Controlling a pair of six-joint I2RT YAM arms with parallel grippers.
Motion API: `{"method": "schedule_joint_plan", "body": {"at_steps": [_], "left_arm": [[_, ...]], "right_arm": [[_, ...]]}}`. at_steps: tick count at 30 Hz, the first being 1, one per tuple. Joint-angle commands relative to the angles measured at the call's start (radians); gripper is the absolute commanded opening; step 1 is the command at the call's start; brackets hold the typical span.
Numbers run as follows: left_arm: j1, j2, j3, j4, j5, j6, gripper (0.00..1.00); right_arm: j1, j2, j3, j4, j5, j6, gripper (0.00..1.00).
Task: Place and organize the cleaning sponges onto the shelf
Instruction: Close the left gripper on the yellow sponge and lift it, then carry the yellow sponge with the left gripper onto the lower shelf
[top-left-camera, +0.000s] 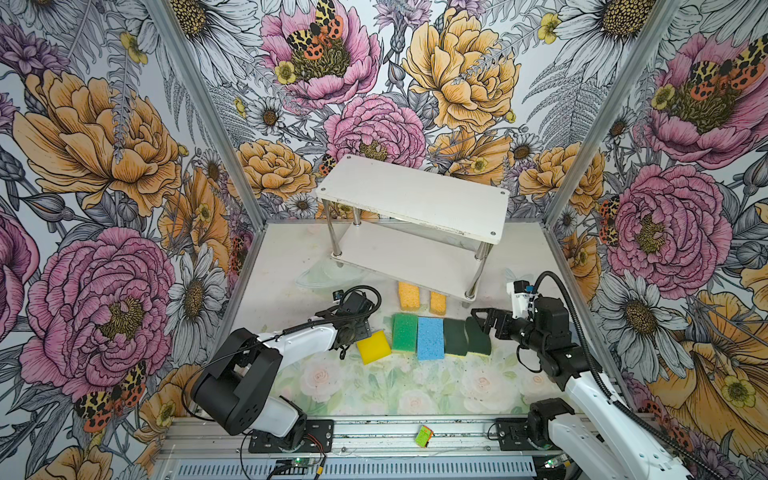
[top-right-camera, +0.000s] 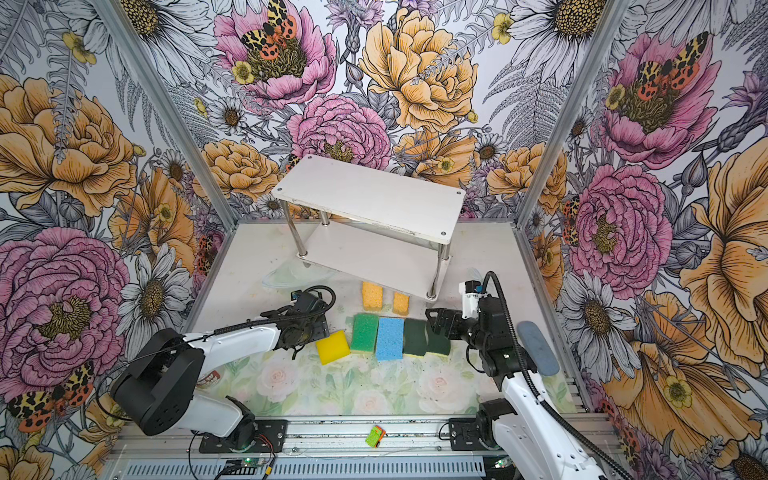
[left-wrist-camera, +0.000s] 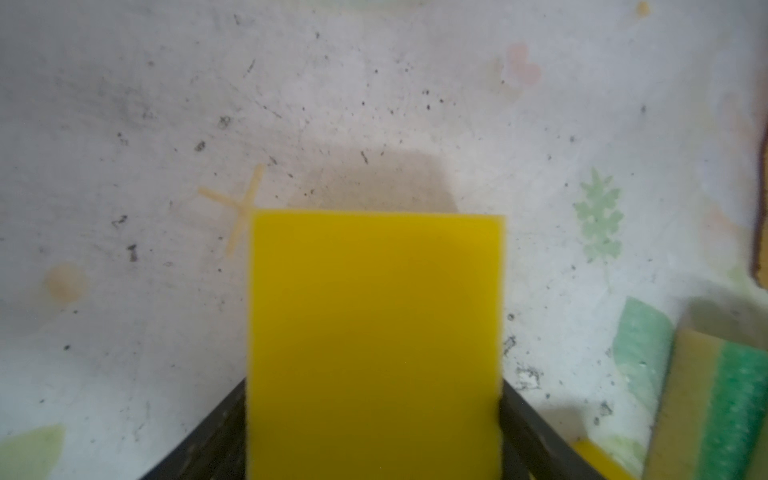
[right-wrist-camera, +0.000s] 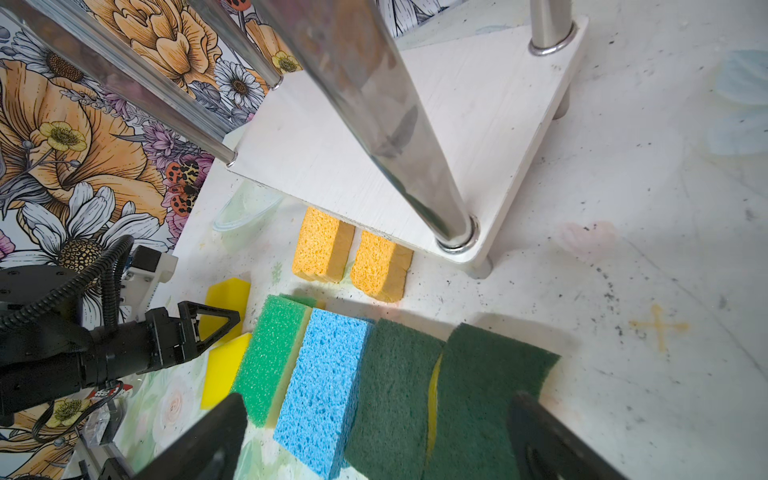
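Yellow sponge (left-wrist-camera: 374, 316), gripped by the left claw (left-wrist-camera: 374, 386), should be lifted level to the shelf (top-left-camera: 415, 199); right claw (right-wrist-camera: 378, 401) is seen open.

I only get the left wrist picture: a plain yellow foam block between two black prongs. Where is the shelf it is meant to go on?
Observer: The white two-tier shelf with metal posts stands at the back of the table; no sponge shows on either board.
Operator: What is the other arm doing?
Observer: The right gripper hangs open over two wavy dark-green sponges.
Operator: Any other colours about?
Observer: A light blue porous sponge lies between a green-topped sponge and that dark-green pair.
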Motion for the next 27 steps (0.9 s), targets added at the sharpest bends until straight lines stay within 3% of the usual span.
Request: {"method": "schedule_joint_plan", "body": {"at_steps": [1,13,27], "left_arm": [[-0.004,0.019,0.031,-0.011,-0.011,0.031,0.72],[-0.001,-0.06,0.069,-0.022,-0.038,0.144,0.59],[-0.052,-0.173,0.198,-0.019,-0.015,0.352,0.55]], "right_arm": [[0.006,-0.014,0.01,0.007,0.007,-0.006,1.0],[0.007,-0.033,0.003,0.007,0.016,-0.001,1.0],[0.007,-0.058,-0.005,0.005,0.031,0.021,1.0]]}}
